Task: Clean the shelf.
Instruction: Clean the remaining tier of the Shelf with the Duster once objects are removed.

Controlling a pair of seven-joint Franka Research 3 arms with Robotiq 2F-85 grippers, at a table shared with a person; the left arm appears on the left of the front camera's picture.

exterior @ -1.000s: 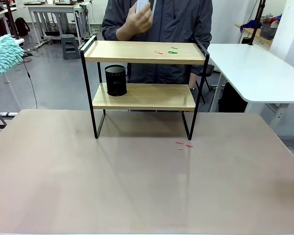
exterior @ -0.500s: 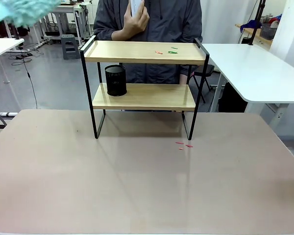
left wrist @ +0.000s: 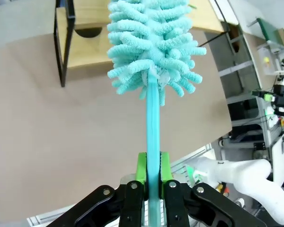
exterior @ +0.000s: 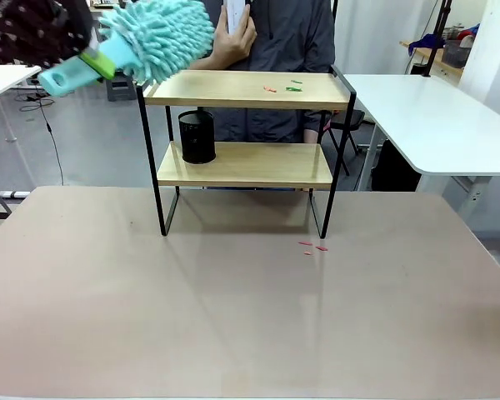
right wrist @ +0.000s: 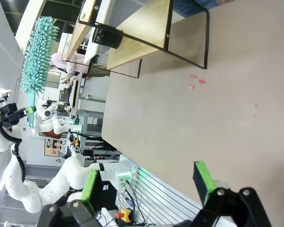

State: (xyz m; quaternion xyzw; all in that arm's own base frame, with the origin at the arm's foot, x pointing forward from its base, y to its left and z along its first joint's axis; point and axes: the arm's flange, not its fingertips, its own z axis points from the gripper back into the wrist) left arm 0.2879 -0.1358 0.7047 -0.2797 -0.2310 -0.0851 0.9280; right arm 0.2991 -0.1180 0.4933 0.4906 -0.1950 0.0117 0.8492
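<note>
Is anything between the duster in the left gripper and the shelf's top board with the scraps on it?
Nothing visible. The left gripper holds the duster above the left end of the shelf; its top board is bare up to the scraps. The person's hand is raised behind the shelf, near the duster head.

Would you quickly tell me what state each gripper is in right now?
Left gripper: shut on the handle of the teal duster.
Right gripper: open, holding nothing.
</note>
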